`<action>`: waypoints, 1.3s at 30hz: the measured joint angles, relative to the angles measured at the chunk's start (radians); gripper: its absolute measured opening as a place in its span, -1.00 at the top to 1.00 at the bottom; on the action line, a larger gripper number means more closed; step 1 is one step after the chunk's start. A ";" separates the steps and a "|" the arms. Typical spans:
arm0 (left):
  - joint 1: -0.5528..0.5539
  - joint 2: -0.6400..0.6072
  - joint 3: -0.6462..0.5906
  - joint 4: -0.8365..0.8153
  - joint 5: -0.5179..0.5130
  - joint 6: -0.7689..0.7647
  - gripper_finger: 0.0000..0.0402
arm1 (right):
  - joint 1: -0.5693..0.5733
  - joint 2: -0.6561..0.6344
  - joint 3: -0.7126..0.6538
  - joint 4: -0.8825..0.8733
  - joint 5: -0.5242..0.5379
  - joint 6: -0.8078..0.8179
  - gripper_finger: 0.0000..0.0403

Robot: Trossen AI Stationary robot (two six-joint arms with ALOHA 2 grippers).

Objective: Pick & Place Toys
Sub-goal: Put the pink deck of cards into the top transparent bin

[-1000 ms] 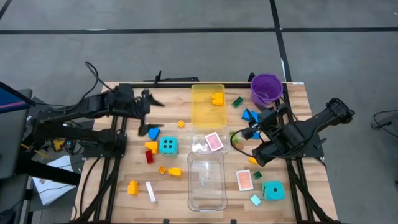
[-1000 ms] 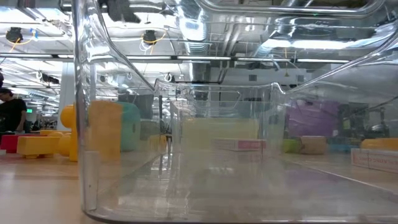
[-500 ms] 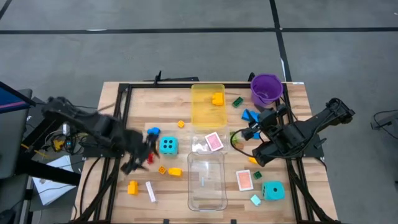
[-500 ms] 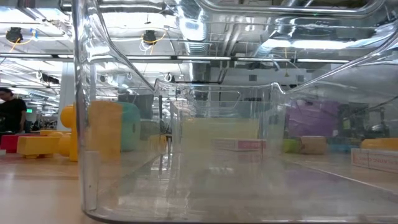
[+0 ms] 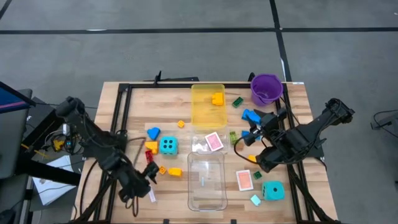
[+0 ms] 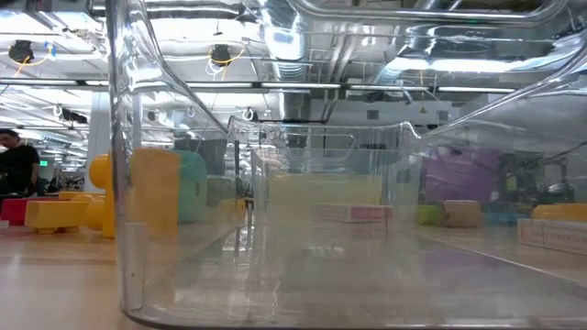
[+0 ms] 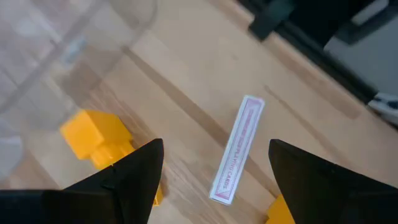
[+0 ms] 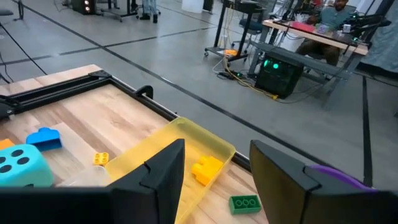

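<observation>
Toys lie scattered on the wooden table (image 5: 124,99). Among them are a cyan die (image 5: 168,145), a blue brick (image 5: 153,132), yellow bricks (image 5: 175,171), pink-backed cards (image 5: 214,142) and a second die (image 5: 272,190). My left gripper (image 5: 143,185) hangs open near the front left, slanting down over a slim white card box (image 7: 236,149) that stands on its long edge on the wood. A yellow brick (image 7: 96,137) sits beside it. At the right, my right gripper (image 5: 252,133) is held up, open and empty (image 8: 217,155), near blue bricks (image 5: 250,116).
A clear tray (image 5: 206,180) stands at the front centre and a yellow-tinted tray (image 5: 207,106) with a yellow brick (image 8: 208,168) behind it. A purple bucket (image 5: 267,89) is at the far right. The clear tray (image 6: 275,183) fills the low view. People show in the room beyond.
My left arm has swung from the table's far left toward the near edge and come down. Its gripper has tipped downward and now hangs over the white card box at the front left. No toy has visibly moved.
</observation>
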 joint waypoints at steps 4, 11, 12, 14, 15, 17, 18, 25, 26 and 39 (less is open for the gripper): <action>0.004 0.040 0.000 0.000 0.019 0.001 -0.42 | 0.001 0.000 0.000 0.002 0.000 0.002 0.14; 0.041 0.046 -0.048 0.000 0.022 -0.024 -0.42 | 0.000 0.000 0.000 0.000 -0.014 0.001 0.14; 0.046 0.046 -0.070 -0.001 0.021 -0.028 -0.42 | 0.000 0.000 0.000 0.000 -0.014 0.000 0.14; 0.053 0.047 -0.109 0.013 0.021 -0.031 -0.41 | 0.000 0.000 0.000 -0.001 -0.014 -0.004 0.14; 0.053 0.047 -0.125 0.036 0.021 -0.033 -0.41 | 0.000 0.000 0.000 -0.001 -0.014 -0.009 0.14; 0.049 0.045 -0.150 0.090 0.024 -0.052 -0.41 | 0.000 0.000 0.000 -0.002 -0.014 -0.009 0.14; 0.044 0.045 -0.157 0.115 0.026 -0.066 -0.41 | 0.000 0.000 0.000 -0.002 -0.014 -0.009 0.14; 0.004 0.035 -0.164 0.133 0.014 -0.104 -0.41 | 0.000 0.000 0.000 -0.002 -0.013 -0.009 0.14; 0.003 0.034 -0.164 0.137 0.003 -0.102 -0.41 | 0.000 0.000 0.000 -0.002 -0.013 -0.009 0.14; 0.019 0.034 -0.164 0.163 -0.085 -0.039 -0.42 | 0.000 0.000 0.000 -0.002 -0.014 -0.009 0.14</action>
